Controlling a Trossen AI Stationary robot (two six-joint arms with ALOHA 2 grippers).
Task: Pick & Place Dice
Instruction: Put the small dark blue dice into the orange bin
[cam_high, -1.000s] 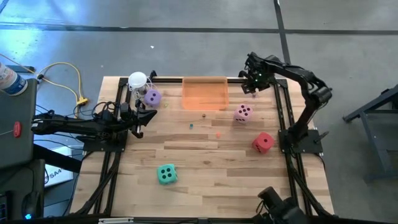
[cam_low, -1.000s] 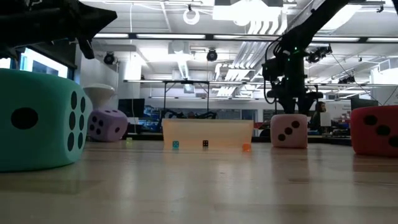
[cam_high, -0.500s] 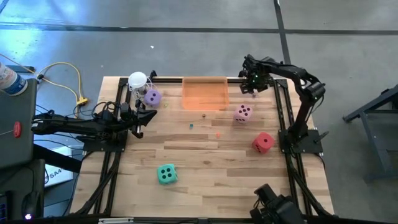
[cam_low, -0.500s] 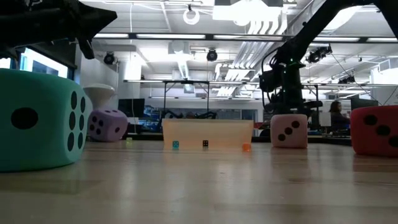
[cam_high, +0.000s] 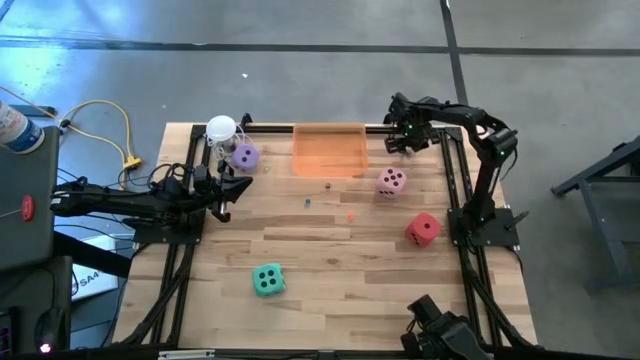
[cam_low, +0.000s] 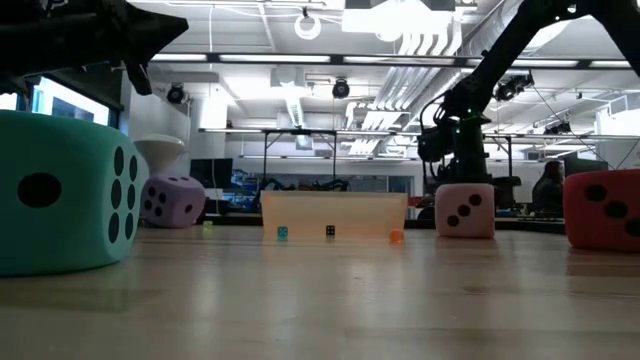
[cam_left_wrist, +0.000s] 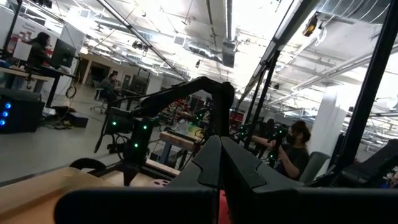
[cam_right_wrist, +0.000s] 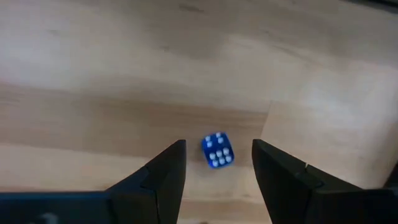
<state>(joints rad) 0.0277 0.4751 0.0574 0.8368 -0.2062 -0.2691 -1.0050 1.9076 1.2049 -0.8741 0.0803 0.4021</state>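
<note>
A: Where are the dice right now?

B: All four big ones sit on the wooden surface (cam_high: 330, 260). The green-teal die (cam_high: 267, 280) is in the lower middle of the high view, and it fills the left edge of the low view. The purple die (cam_high: 245, 156) is at the upper left, just beside the white round-topped cup (cam_high: 221, 130). The pink die (cam_high: 391, 181) lies right of centre, and the red die (cam_high: 422, 228) is below it and a little further right.

A: And the orange tray?

B: The translucent orange tray (cam_high: 329, 148) sits at the top centre, left of the pink die and apart from it. A few tiny dice lie on the surface just below it.

A: What is the right claw doing?

B: The right claw (cam_high: 405, 135) hangs at the upper right of the high view, above the pink die and beside the tray's right end. Its fingers stand apart and hold nothing. In the right wrist view, a small blue die (cam_right_wrist: 217, 150) lies on the wood between the two fingertips, touching neither.

A: And the left claw?

B: The left claw (cam_high: 238, 184) rests at the left side of the surface, below the purple die, with its fingers pressed together and empty.
</note>
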